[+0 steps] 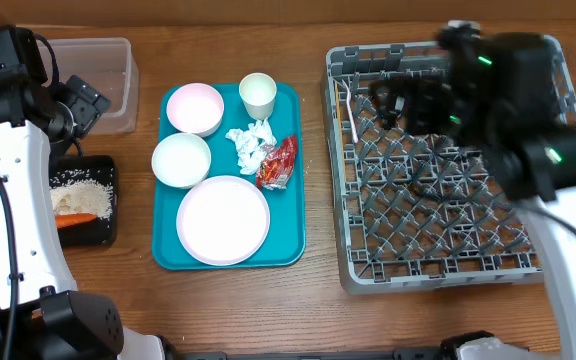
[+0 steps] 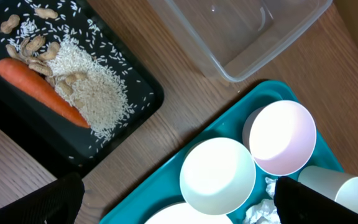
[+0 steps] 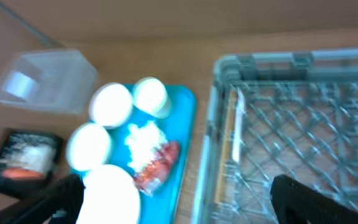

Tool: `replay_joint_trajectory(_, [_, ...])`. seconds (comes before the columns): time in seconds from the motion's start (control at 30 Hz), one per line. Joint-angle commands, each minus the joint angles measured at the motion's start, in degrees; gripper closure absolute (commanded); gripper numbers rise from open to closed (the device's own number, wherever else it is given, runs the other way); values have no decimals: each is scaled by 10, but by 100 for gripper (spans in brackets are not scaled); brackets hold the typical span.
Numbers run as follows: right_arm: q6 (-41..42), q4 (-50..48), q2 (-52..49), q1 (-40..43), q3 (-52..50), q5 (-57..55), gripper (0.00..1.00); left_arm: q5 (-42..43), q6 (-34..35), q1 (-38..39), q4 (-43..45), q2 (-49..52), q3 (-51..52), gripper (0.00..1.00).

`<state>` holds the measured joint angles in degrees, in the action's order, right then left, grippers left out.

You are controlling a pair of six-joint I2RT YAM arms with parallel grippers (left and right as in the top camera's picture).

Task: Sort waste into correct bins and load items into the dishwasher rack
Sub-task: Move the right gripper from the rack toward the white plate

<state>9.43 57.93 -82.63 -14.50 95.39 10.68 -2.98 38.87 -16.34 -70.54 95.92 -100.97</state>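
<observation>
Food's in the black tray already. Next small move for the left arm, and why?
Probably swing the open left end effector over the tissue and lower onto it: tissue and wrapper lie loose on the teal tray, and the tub beside that arm holds nothing.

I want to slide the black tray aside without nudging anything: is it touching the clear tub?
Apart. The left wrist view shows a strip of bare wooden table between the black tray and the clear tub.
</observation>
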Motion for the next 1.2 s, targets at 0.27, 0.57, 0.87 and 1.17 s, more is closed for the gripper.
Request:
replay_joint_trajectory(0.27, [28,9,-29,-19,37,-32,0,1,4,-1,1,1,1,0])
replay_joint_trajectory(0.57, [23,30,-28,-21,37,189,0,3,4,-1,1,1,1,0])
replay_joint_trajectory(0.87, [31,30,-33,-146,36,117,0,41,3,-1,-4,1,1,0])
replay_joint_trajectory(1.17, [130,23,-135,-271,36,-8,0,41,3,-1,-11,1,1,0])
